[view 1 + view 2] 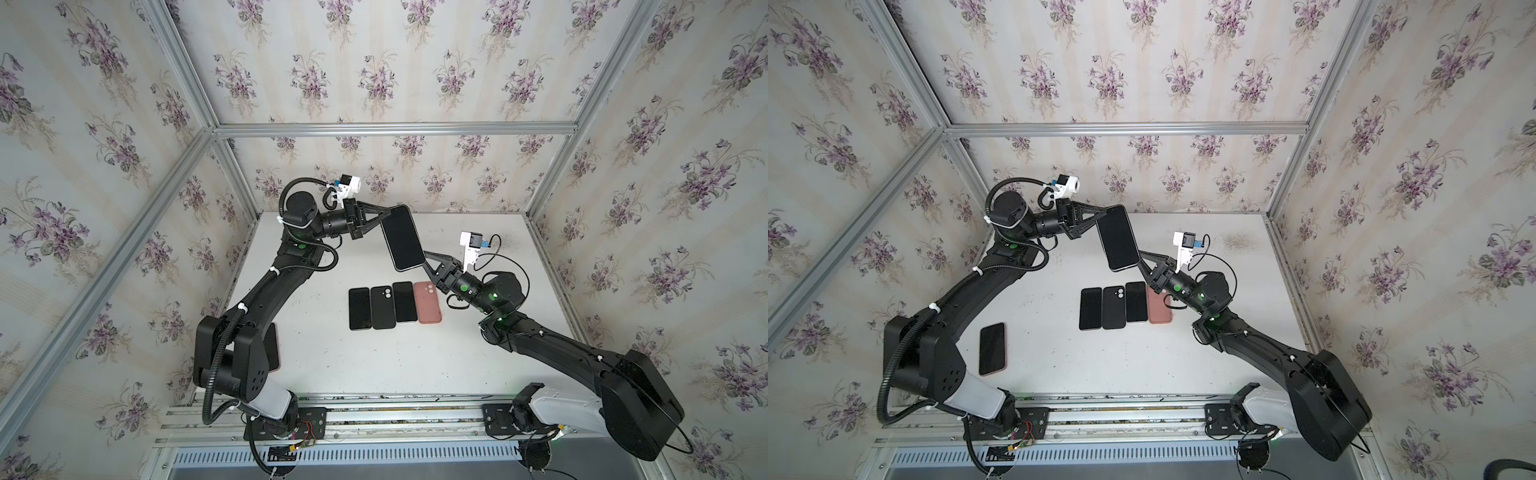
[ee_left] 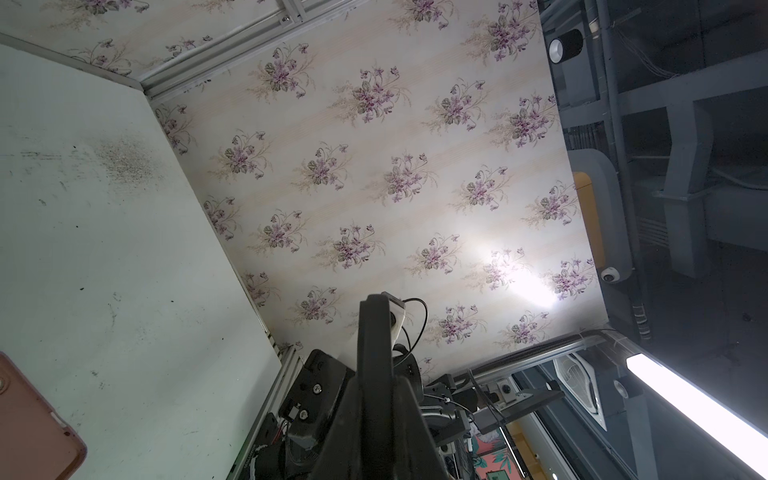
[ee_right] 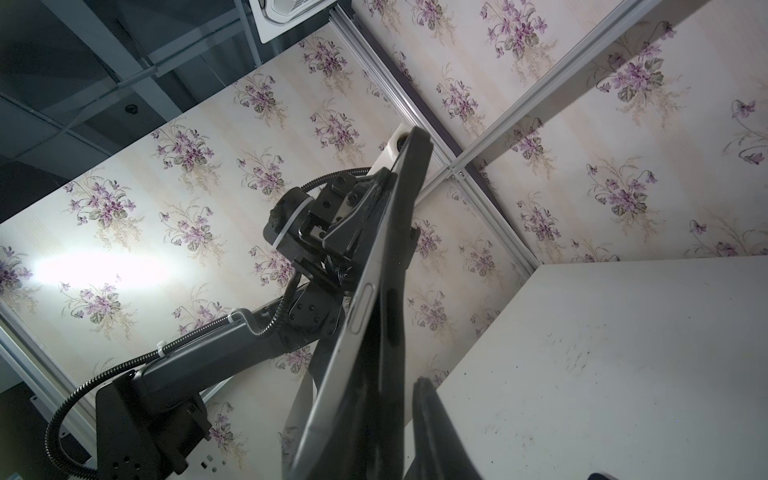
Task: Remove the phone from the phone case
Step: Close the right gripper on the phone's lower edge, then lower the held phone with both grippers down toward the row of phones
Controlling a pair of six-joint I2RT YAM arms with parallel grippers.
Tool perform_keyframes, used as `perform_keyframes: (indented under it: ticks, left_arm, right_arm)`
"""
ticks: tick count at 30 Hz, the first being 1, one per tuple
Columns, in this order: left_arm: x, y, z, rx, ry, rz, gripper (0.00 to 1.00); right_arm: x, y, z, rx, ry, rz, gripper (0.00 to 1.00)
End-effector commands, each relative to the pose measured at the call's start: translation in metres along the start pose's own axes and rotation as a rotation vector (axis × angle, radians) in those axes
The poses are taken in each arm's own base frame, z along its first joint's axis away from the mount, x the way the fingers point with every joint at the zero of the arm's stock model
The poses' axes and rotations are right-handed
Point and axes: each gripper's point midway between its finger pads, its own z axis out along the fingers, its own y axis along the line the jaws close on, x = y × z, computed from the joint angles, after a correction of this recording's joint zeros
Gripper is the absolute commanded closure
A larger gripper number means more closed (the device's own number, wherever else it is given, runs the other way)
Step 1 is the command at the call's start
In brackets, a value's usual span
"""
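Observation:
A black phone (image 1: pixel 402 239) (image 1: pixel 1117 239) hangs screen-up above the white table in both top views. My left gripper (image 1: pixel 388 214) (image 1: pixel 1104 214) is shut on its far end; in the left wrist view the phone (image 2: pixel 374 332) stands edge-on between the fingers. My right gripper (image 1: pixel 424 259) (image 1: pixel 1139 257) is at its near corner. In the right wrist view the phone's silver edge (image 3: pixel 361 307) shows beside the black phone case (image 3: pixel 392 307). A slit of light separates the case from one of my right fingers (image 3: pixel 432 415); the other finger is hidden.
On the table (image 1: pixel 332 357) a row lies below the held phone: a black phone (image 1: pixel 359 308), a black case (image 1: pixel 382 307), another black phone (image 1: pixel 405 302) and a pink case (image 1: pixel 428 302). A pink-rimmed phone (image 1: pixel 992 349) lies by the left arm.

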Motion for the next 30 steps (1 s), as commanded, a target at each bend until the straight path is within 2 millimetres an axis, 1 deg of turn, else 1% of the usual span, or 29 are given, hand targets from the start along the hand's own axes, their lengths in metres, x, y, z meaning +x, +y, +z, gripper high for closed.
perform_keyframes:
  ticks: [1,6,7,8,11,12,14,16,17,18,19,21,22,23,26,28,30]
  left_arm:
    - [-0.001,-0.005,0.001,0.025,-0.004,0.036,1.0]
    - [-0.002,0.012,0.001,0.004,-0.019,0.025,1.0]
    - [-0.002,0.016,0.001,-0.001,-0.023,0.021,0.98]
    - [-0.002,0.02,0.001,-0.006,-0.028,0.018,0.92]
    - [-0.002,0.035,0.001,-0.023,-0.039,0.001,0.88]
    - [-0.002,0.041,0.001,-0.03,-0.044,-0.009,0.81]
    - [-0.001,0.05,0.001,-0.039,-0.048,-0.023,0.75]
    - [0.0,0.057,0.001,-0.049,-0.055,-0.033,0.6]
    - [0.0,0.062,0.001,-0.054,-0.059,-0.036,0.56]
    - [0.0,0.067,0.001,-0.062,-0.064,-0.044,0.51]
    - [0.001,0.073,0.001,-0.07,-0.066,-0.055,0.47]
    - [0.003,0.082,0.001,-0.082,-0.067,-0.073,0.46]
    - [0.003,0.086,0.001,-0.087,-0.07,-0.076,0.39]
    - [0.005,0.09,0.001,-0.094,-0.072,-0.082,0.35]
    - [0.006,0.102,-0.001,-0.128,-0.083,-0.085,0.27]
    - [0.009,0.113,-0.004,-0.185,-0.085,-0.068,0.2]
    - [0.015,0.126,-0.006,-0.269,-0.07,-0.041,0.18]
  right_arm:
    - [0.005,0.005,0.0,-0.023,0.015,0.027,0.81]
    - [0.011,-0.003,-0.003,0.013,0.022,0.054,0.92]
    - [0.011,-0.005,-0.005,0.024,0.015,0.057,0.94]
    - [0.01,-0.006,-0.006,0.031,0.008,0.06,0.95]
    - [0.013,-0.015,-0.01,0.075,0.004,0.083,1.0]
    - [0.015,-0.017,-0.01,0.084,0.01,0.089,1.0]
    - [0.018,-0.021,-0.011,0.1,0.02,0.102,1.0]
    - [0.02,-0.025,-0.012,0.119,0.024,0.119,1.0]
    - [0.021,-0.028,-0.013,0.13,0.023,0.126,1.0]
    - [0.023,-0.03,-0.013,0.142,0.025,0.137,1.0]
    - [0.023,-0.033,-0.015,0.152,0.025,0.142,1.0]
    - [0.026,-0.037,-0.017,0.171,0.028,0.158,1.0]
    - [0.027,-0.038,-0.018,0.178,0.025,0.166,1.0]
    - [0.028,-0.04,-0.02,0.184,0.023,0.175,1.0]
    - [0.036,-0.054,-0.026,0.246,0.032,0.215,1.0]
    - [0.04,-0.06,-0.029,0.277,0.04,0.227,1.0]
    - [0.044,-0.065,-0.032,0.303,0.049,0.237,1.0]
